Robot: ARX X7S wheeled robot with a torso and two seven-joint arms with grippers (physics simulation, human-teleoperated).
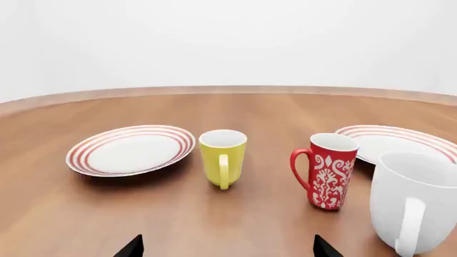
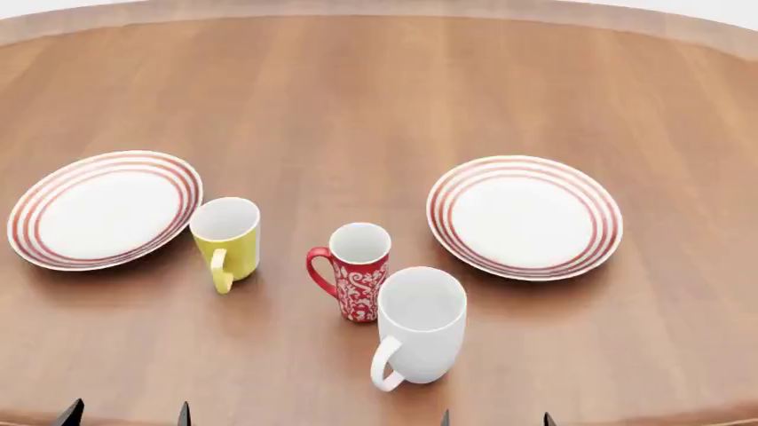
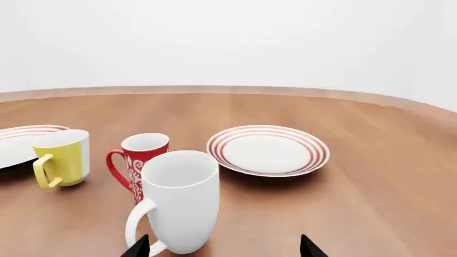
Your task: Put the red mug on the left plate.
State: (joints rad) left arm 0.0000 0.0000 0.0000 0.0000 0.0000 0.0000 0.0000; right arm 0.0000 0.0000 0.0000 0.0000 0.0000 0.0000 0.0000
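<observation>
mug [image 2: 359, 282] (red) stands between two others

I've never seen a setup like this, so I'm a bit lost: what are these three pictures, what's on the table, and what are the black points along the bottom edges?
These are simulator renders from a two-armed robot. One camera sits on its head, looking down; the other two sit near each arm's tool. On the wooden table stand a red mug, a yellow mug and a larger white mug, between the left plate and a matching right plate. The black points are fingertips of the left tool and right tool. Both tools are spread open and hold nothing.
</observation>
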